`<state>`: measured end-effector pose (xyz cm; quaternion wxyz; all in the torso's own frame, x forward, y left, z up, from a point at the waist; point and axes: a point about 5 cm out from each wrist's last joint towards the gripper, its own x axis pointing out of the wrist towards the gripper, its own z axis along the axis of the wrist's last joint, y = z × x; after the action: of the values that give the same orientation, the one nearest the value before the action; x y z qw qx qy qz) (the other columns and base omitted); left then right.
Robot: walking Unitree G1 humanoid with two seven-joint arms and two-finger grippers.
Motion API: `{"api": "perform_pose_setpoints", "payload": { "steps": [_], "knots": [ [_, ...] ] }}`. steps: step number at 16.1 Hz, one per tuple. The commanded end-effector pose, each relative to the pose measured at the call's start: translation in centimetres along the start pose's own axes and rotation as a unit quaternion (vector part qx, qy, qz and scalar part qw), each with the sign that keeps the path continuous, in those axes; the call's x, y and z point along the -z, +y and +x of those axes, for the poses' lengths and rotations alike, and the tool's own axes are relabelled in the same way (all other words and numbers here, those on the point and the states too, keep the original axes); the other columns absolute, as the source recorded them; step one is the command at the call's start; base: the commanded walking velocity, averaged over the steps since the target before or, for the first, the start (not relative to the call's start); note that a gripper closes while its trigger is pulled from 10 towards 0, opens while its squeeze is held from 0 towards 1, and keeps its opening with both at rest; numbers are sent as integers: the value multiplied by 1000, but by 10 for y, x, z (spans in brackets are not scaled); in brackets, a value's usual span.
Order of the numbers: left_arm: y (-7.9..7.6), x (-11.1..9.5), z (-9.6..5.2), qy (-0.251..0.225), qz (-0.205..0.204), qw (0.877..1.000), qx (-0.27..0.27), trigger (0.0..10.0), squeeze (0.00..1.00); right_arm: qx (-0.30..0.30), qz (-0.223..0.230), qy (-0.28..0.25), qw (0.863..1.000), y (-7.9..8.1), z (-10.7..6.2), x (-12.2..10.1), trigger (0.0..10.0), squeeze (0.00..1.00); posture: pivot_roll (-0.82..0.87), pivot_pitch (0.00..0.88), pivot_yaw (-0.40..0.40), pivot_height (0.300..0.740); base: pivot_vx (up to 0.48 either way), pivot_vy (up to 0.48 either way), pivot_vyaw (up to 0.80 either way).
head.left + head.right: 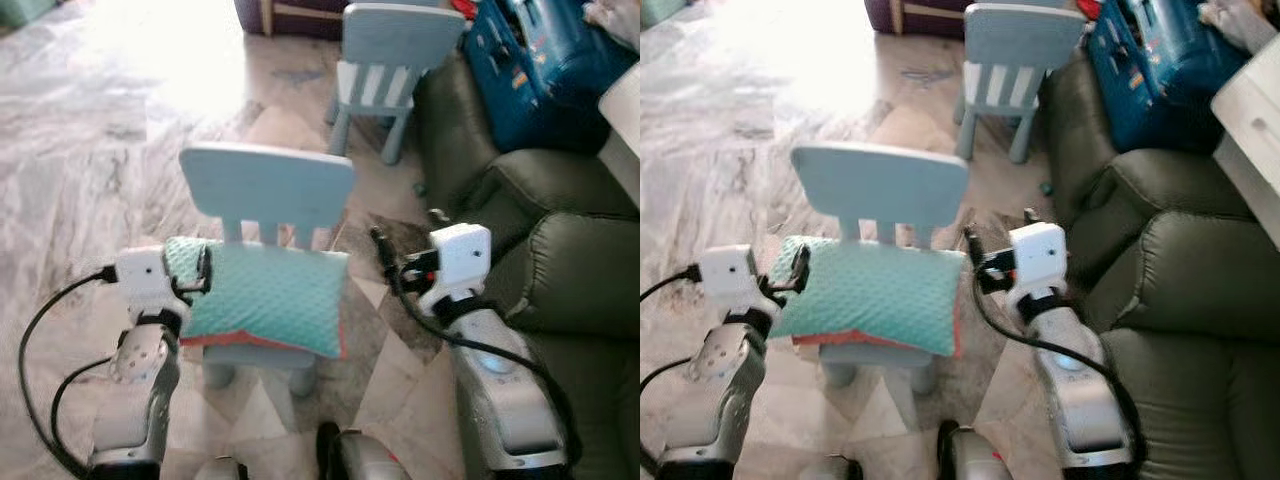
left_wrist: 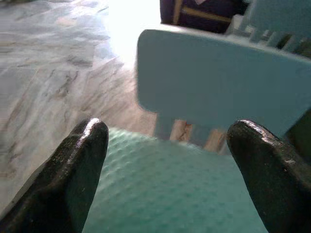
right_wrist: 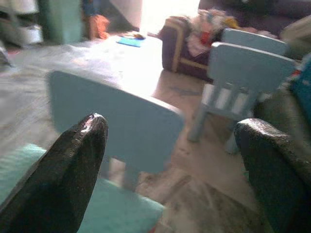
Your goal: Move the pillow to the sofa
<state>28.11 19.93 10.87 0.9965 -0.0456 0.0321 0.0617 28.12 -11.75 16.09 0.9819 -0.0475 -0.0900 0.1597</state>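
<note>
At either end of the pillow (image 1: 265, 298) on the chair (image 1: 268, 188), left claw (image 1: 200, 268) and right claw (image 1: 385, 255) reach forward, both open, empty.

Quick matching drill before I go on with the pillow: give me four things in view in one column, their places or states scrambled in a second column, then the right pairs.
Things:
1. pillow
2. left gripper
3. right gripper
4. sofa

Places or states:
A. dark green, on the robot's right
B. open, at the pillow's left end
C. lying on the seat of the near blue chair
D. open, just off the pillow's right end

Pairs: 1-C, 2-B, 3-D, 4-A
</note>
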Motion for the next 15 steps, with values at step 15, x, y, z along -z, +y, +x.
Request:
{"api": "perform_pose_setpoints", "payload": {
  "steps": [15],
  "knots": [
    [-1, 1, 3, 8, -14, 1000, 17, 10000, 0, 10, 3, 5, 1000, -3, 0, 4, 10000, 0, -22, 207, -51, 740, 0, 32, 0]
  ]
}}
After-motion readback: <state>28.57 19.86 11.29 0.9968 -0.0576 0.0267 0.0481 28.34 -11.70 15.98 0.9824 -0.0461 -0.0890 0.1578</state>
